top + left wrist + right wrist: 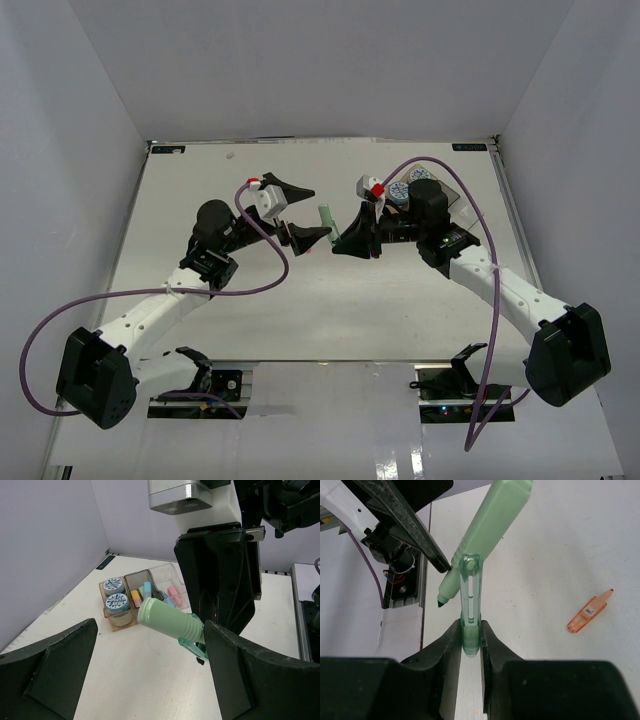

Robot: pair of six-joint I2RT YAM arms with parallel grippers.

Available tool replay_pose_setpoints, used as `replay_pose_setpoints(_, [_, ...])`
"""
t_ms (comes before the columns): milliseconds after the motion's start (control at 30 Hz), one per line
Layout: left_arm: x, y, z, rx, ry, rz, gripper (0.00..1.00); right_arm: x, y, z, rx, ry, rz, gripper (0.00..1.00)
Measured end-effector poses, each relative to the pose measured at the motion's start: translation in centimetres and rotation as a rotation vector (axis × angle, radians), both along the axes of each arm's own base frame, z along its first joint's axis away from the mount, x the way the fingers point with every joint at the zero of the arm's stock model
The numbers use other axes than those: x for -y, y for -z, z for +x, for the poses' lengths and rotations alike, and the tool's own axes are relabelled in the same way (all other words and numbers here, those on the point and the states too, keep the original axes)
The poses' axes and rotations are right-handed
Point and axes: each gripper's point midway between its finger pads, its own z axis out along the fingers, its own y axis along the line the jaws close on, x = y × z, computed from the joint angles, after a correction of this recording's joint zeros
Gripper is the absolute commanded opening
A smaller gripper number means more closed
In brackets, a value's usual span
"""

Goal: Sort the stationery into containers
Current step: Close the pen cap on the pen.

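Table, listed near to far.

1. Left gripper: mid-table, jaws wide apart, nothing held. Its fingers flank the green marker; whether they touch it I cannot tell.
2. Right gripper: facing the left one, clamped on the marker's translucent clip end. The marker is off the table, tilted, dark tip bared.
3. Orange piece: lying loose on the table.
4. Trays: joined, far right. Two rolls sit in the amber one, and pastel pieces in the grey and clear ones.
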Motion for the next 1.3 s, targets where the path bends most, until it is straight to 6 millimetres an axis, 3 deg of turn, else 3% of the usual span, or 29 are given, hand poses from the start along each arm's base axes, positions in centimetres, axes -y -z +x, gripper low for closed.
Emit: replay_pose_setpoints(1300, [0.44, 0.17, -0.04, -0.01, 0.021, -0.008, 0.98, -0.37, -0.78, 0.21, -0.005, -0.002, 0.032, 0.08])
